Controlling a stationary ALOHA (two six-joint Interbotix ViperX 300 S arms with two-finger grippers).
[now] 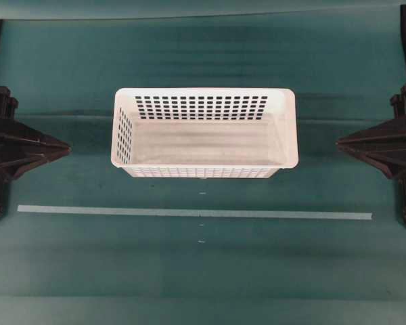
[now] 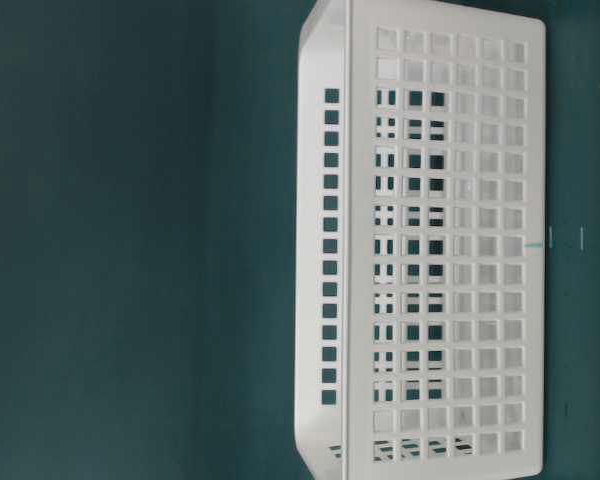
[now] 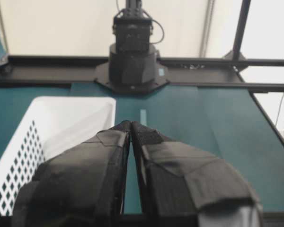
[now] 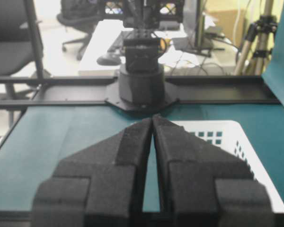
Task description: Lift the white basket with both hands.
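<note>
Under me lies a teal tabletop (image 1: 68,271), crossed by a long pale tape strip (image 1: 189,212) with small tape marks (image 1: 201,233) near its middle. Beyond the black frame rail (image 4: 217,92) I see an office chair (image 4: 78,21), a tripod (image 4: 253,42) and a desk (image 4: 104,45).

White basket (image 1: 204,132) with grids of small dark rectangular slots, on a teal table (image 1: 74,68); pale grey-green tape strip (image 1: 189,212) just below the basket; black matte grippers.
</note>
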